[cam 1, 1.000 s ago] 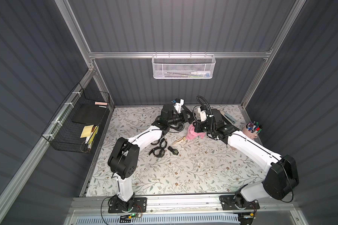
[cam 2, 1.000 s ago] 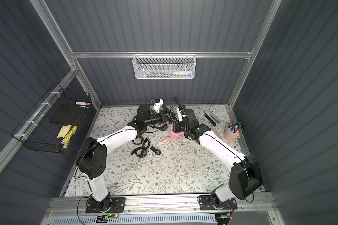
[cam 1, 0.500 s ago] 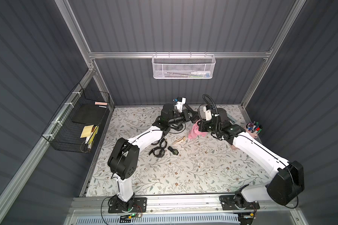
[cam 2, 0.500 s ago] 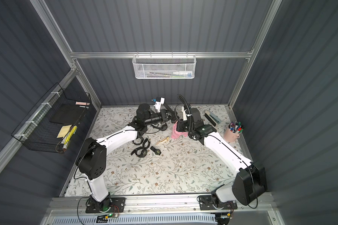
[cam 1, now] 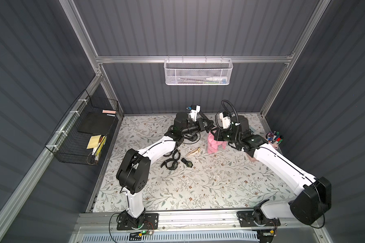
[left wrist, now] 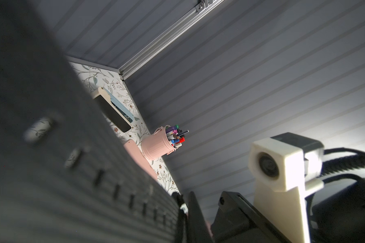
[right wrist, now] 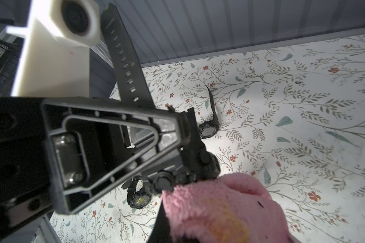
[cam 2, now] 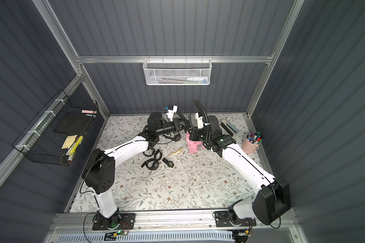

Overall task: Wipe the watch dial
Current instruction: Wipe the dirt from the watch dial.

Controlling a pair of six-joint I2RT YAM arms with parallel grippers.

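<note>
Watches, black and loose, lie on the floral bench in front of both arms' tips. Just beyond them the right fingers are clamped fully shut on a pink cloth, whose bunched end presses against the case of the held watch. That watch hangs clear above the bench's rear half, pinched in the narrow grip of the left fingers. Its strap points upward. The dial itself is hidden.

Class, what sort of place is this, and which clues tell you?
Likely a robot test cell styled as a desk: grey walls on an aluminium frame, left arm and right arm bolted to a rail, a pink pen pot.
</note>
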